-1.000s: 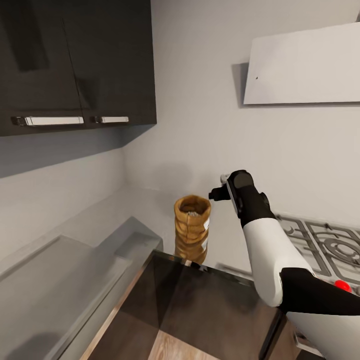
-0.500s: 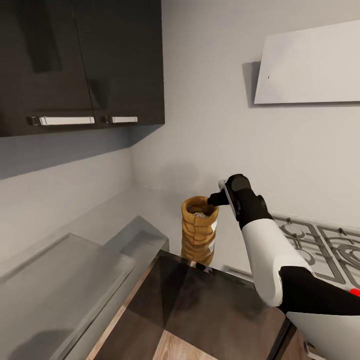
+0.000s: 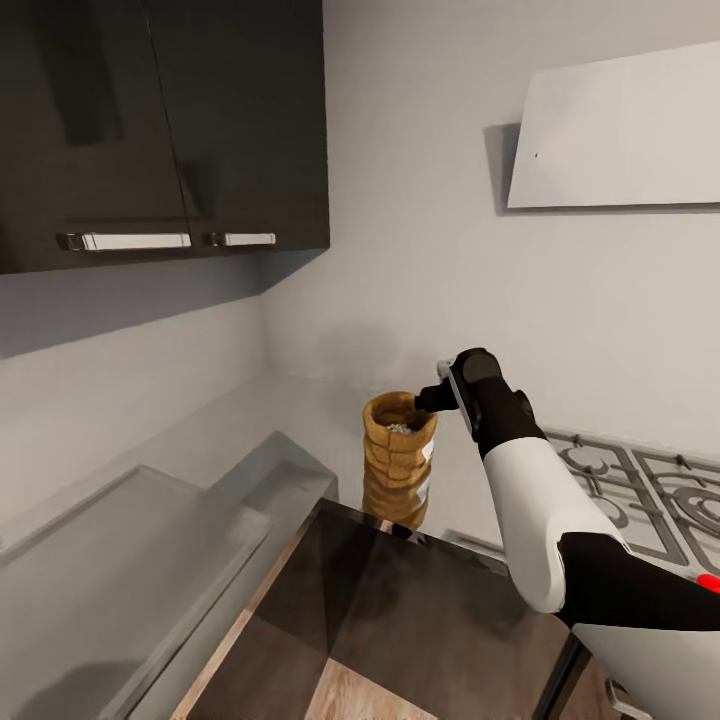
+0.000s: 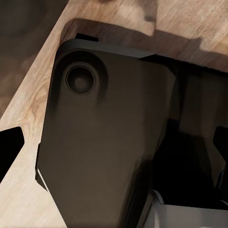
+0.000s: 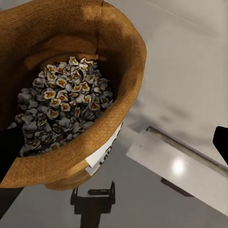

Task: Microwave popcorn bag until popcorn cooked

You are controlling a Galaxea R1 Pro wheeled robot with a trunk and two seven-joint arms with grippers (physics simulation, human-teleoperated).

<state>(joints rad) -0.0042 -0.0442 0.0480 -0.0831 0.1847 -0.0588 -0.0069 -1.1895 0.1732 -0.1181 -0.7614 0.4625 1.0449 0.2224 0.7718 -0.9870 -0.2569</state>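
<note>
- The long smooth grey metallic countertop (image 3: 240, 420) runs into a corner of the pale-walled kitchen. It is the landmark here. Dark brown wall cabinets (image 3: 160, 120) hang above it, and a flat white hood (image 3: 615, 130) hangs on the wall above its far end.
- A grated gas hob (image 3: 640, 485) is set into the countertop at that far end, beyond the robot's arm.
- The white and black right arm (image 3: 535, 490) reaches out over the countertop towards the sack.
- The small tan-brown crumpled paper popcorn bag (image 3: 398, 470) stands upright on the countertop, near its front edge and between the corner and the hob. Its rolled rim is open.
- The right gripper (image 3: 432, 398) is at the bag's rim, on the side facing the hob. In the right wrist view its two dark fingertips (image 5: 9, 149) stand wide apart, one by the rim and one well clear, with nothing held.
- The heap of tiny whitish-grey popcorn (image 5: 59, 111) kernels lies in the bag well below the rim.
- To grasp well, one finger should probably go just inside the rim and one outside, closing gently (a tilt could spill kernels).
- The left wrist view faces a dark panel over light wood flooring (image 4: 28, 109); I cannot tell how the left gripper's fingers are set.
</note>
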